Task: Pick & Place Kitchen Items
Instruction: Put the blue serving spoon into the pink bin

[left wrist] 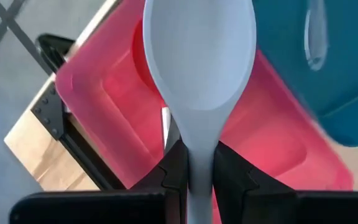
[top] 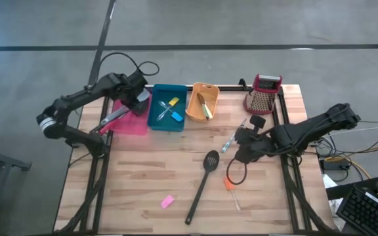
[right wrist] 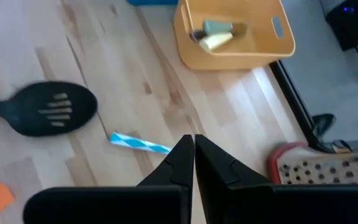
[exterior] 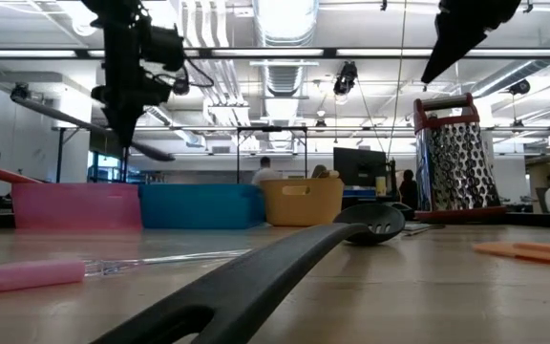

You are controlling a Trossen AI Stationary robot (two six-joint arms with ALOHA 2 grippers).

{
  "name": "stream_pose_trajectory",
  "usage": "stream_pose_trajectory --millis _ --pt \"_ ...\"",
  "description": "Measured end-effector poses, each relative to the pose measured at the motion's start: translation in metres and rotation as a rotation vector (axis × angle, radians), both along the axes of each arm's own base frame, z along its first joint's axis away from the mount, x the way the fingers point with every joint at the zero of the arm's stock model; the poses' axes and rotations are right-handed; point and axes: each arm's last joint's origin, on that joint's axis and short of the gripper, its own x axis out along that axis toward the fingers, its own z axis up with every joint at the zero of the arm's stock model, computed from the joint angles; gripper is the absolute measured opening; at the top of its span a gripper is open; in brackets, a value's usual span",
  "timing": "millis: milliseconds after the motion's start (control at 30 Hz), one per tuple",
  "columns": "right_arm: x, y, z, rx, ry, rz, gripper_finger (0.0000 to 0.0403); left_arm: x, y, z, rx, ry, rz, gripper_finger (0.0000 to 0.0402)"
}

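A grey spoon (left wrist: 199, 68) is clamped by its handle between the fingers of the left gripper (left wrist: 197, 171) and is held above the pink bin (top: 128, 120) at the upper left of the high view, bowl pointing forward. The right gripper (right wrist: 194, 155) is seen with its fingers pressed together and nothing between them, poised over the bare table (top: 143, 170) right of centre, just beside a blue-and-white striped tool (right wrist: 139, 144).

The black slotted spoon (top: 202, 183) lies near the frame's lower middle, with a pink piece (top: 167, 201) to its left and an orange-handled tool (top: 231, 187) to its right. A few items are already seen in the teal bin (top: 167, 107) and orange bin (top: 202, 101).

A risk is judged here: the spoon is long, so if it is released with its bowl past the rim, it could tip out or land in the teal bin. A handle (top: 113, 118) already lying in the pink bin could also be knocked.
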Motion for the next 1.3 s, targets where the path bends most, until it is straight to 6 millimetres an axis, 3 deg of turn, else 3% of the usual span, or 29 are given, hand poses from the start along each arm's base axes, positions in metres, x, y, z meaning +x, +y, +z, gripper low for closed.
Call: stream_pose_trajectory --millis 333,667,1300 --pt "-0.003 -0.001 0.005 0.005 -0.023 0.009 0.0008 -0.021 0.016 -0.032 -0.143 -0.042 0.072 0.0048" --pt "-0.003 -0.001 0.005 0.005 -0.023 0.009 0.0008 -0.032 0.024 -0.063 -0.150 -0.046 0.044 0.0048" --pt "-0.003 -0.001 -0.001 -0.001 -0.011 0.016 0.0008 -0.022 0.040 -0.097 -0.270 0.024 0.059 0.0048"
